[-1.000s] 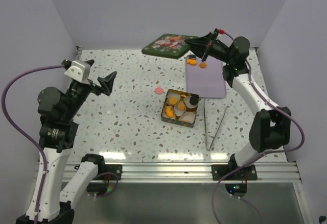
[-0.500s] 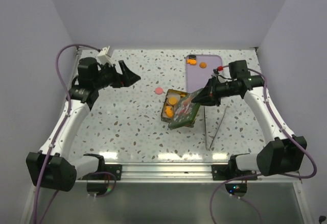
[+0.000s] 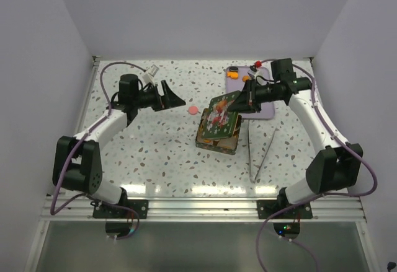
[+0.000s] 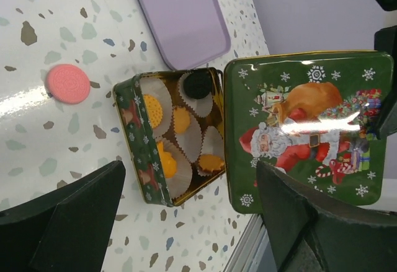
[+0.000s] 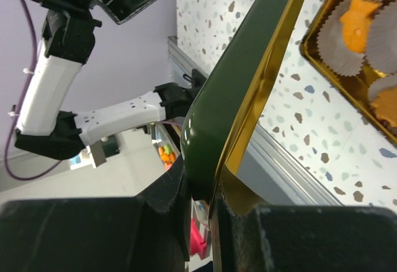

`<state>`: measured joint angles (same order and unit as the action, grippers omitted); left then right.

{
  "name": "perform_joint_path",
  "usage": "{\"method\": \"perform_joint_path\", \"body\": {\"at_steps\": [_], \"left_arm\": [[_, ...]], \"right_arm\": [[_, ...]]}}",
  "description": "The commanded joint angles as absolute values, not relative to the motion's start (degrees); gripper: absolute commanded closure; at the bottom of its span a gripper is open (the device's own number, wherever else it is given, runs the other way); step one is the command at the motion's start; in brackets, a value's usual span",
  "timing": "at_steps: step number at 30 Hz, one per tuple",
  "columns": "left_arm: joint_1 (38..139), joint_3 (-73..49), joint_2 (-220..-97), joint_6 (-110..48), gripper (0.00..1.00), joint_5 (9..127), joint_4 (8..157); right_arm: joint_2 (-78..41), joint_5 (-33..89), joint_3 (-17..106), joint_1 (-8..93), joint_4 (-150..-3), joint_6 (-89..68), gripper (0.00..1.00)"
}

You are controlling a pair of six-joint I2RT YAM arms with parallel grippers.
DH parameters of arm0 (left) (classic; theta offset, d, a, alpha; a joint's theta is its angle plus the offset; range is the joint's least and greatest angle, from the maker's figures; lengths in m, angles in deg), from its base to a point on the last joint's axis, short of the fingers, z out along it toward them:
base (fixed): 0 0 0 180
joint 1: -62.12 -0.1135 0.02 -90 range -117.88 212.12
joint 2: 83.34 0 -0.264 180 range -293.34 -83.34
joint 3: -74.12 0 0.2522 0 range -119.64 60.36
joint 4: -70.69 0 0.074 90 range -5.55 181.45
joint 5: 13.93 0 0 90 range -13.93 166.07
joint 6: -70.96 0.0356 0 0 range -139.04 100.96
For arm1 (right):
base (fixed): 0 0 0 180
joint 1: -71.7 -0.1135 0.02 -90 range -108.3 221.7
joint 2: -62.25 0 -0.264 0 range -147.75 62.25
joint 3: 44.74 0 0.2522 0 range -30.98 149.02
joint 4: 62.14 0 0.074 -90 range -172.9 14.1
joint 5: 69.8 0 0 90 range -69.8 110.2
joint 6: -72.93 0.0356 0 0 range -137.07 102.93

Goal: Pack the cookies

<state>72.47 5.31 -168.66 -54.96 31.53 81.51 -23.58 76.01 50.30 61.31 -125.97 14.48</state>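
The open green tin [image 3: 216, 140] holds orange cookies [image 4: 153, 108] and a black one [image 4: 197, 85] in white paper cups. My right gripper [image 3: 240, 101] is shut on the edge of the Santa-printed lid [image 3: 220, 114] and holds it tilted just above the tin; the lid's gold rim [image 5: 260, 92] sits between my fingers. A pink cookie [image 3: 193, 109] lies on the table left of the tin and also shows in the left wrist view [image 4: 68, 83]. Loose orange cookies [image 3: 232, 74] lie on the purple mat [image 3: 260, 105]. My left gripper [image 3: 172, 96] is open and empty, left of the pink cookie.
Metal tongs [image 3: 260, 154] lie on the table right of the tin. White walls close in the table on three sides. The right arm reaches across the purple mat [image 4: 183, 15].
The right gripper took the lid from the table's back, brought it over the tin, then turned it flatter. The left arm swung in towards the pink cookie.
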Motion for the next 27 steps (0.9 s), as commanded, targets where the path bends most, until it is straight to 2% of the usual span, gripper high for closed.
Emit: {"method": "perform_joint_path", "body": {"at_steps": [1,7,18,27], "left_arm": [[73.0,5.9,-171.2,-57.4,0.09,27.5,72.6],[73.5,6.4,-176.5,-59.8,0.11,24.0,65.0],[73.7,4.8,-181.1,-59.2,0.12,22.0,62.2],[73.8,3.4,-185.4,-59.0,0.12,19.0,61.2]], "right_arm": [[-25.0,75.0,49.1,61.1,-120.8,11.5,1.0],[-25.6,75.4,40.1,61.2,-110.2,14.4,1.0],[-29.0,79.3,29.7,63.5,-94.5,17.6,1.0],[-35.7,81.6,29.4,68.2,-98.7,11.2,1.0]]}}
